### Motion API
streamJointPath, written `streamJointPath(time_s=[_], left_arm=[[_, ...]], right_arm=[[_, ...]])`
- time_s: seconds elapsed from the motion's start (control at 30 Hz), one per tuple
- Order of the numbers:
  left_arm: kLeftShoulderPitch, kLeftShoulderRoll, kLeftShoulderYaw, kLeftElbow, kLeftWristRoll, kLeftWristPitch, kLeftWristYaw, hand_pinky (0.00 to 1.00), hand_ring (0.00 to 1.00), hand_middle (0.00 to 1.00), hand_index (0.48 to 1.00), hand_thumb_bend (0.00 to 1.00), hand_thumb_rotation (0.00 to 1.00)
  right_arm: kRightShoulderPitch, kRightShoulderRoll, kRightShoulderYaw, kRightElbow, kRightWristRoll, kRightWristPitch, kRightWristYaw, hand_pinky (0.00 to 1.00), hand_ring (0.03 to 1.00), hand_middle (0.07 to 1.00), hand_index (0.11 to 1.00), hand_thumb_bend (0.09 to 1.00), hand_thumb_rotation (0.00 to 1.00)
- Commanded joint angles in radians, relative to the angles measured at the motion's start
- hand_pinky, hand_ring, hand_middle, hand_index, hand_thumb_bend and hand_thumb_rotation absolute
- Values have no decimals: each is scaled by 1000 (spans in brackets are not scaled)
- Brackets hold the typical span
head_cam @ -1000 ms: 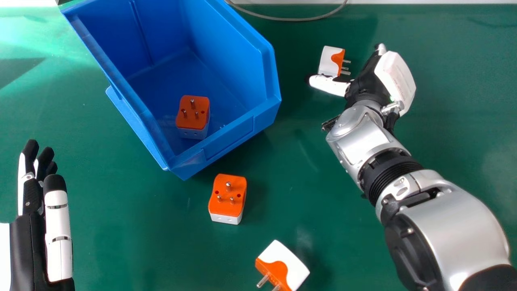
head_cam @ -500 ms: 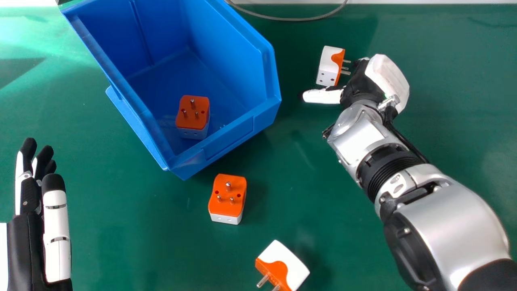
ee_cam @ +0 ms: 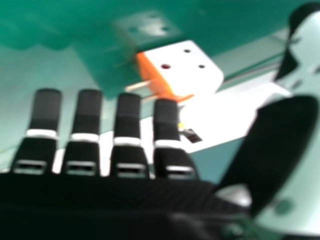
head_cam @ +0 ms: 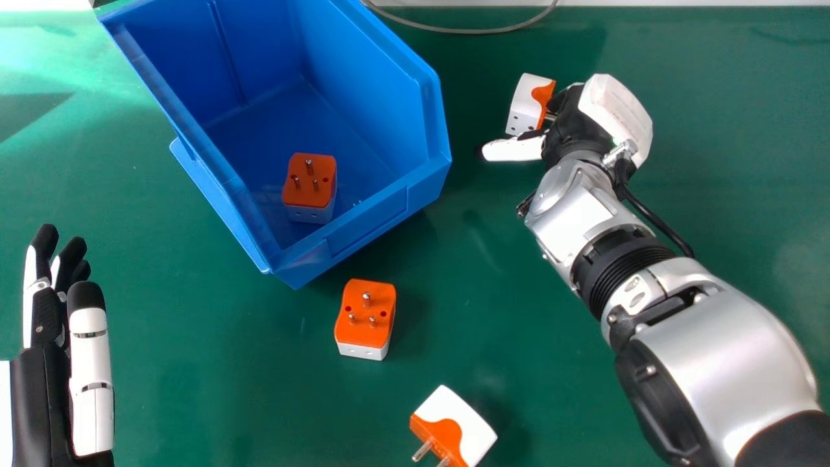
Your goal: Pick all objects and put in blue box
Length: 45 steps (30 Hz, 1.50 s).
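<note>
Toward the frame's upper right, a white-and-orange adapter (head_cam: 526, 104) is between the thumb and fingers of the closing right robot hand (head_cam: 570, 123). Leftward, the blue box (head_cam: 376, 84) holds a second adapter (head_cam: 310, 181). A third adapter (head_cam: 365, 314) and fourth adapter (head_cam: 460, 428) lie lower centre; the left robot hand (head_cam: 48, 324), open, is lower left.

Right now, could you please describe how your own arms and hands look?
The right forearm is smooth and silver, with a ribbed black collar and a thin black cable near the wrist. The right hand is black, with a rounded white cover on its back. The left hand is also black and white, with black tips.
</note>
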Motion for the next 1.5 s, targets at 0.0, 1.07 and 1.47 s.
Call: streamJointPath(time_s=[0.0, 1.07, 1.47], left_arm=[[12, 1, 14, -19, 11, -17, 13, 921, 939, 945, 969, 409, 1000], [28, -4, 14, -3, -29, -30, 1, 935, 957, 962, 996, 397, 1000], [15, -4, 16, 15, -15, -40, 6, 937, 956, 961, 996, 393, 1000]], right_arm=[[-45, -12, 5, -6, -15, -11, -6, 632, 687, 722, 712, 738, 319], [-11, -35, -37, -5, -4, -150, -135, 197, 261, 485, 511, 559, 45], [-2, -44, -13, -1, -33, -166, -136, 161, 216, 474, 496, 537, 14]])
